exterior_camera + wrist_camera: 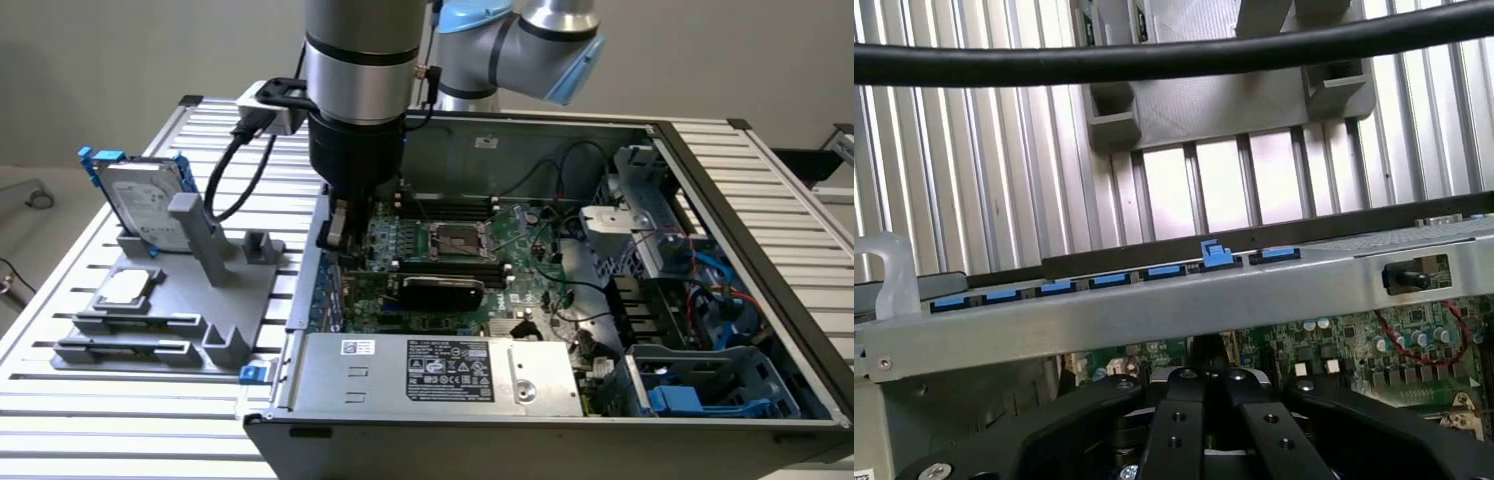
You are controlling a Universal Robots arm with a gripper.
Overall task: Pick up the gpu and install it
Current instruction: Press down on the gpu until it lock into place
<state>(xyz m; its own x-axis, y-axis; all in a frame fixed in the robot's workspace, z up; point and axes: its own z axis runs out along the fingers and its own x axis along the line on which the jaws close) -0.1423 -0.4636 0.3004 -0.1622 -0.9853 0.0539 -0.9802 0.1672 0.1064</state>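
The gpu (441, 291) sits low in the centre of the exterior frame, inside the open computer case (534, 428). It stands on edge on the motherboard (527, 262), its black shroud facing the camera, and looks seated or close to it. The gripper (340, 245) hangs just above the card's left end, tight against the case wall; the fingers are closed, but not on the card. I judge the install step to be in hand, and it calls for a straight, even press into the slot. Crowding the card are the power supply (434, 370) below and the CPU socket (451, 240) above. Outside the case, at left of frame, a hard drive (144, 205) and a chip (123, 288) rest on a grey fixture (214, 330) on the tabletop (134, 410).
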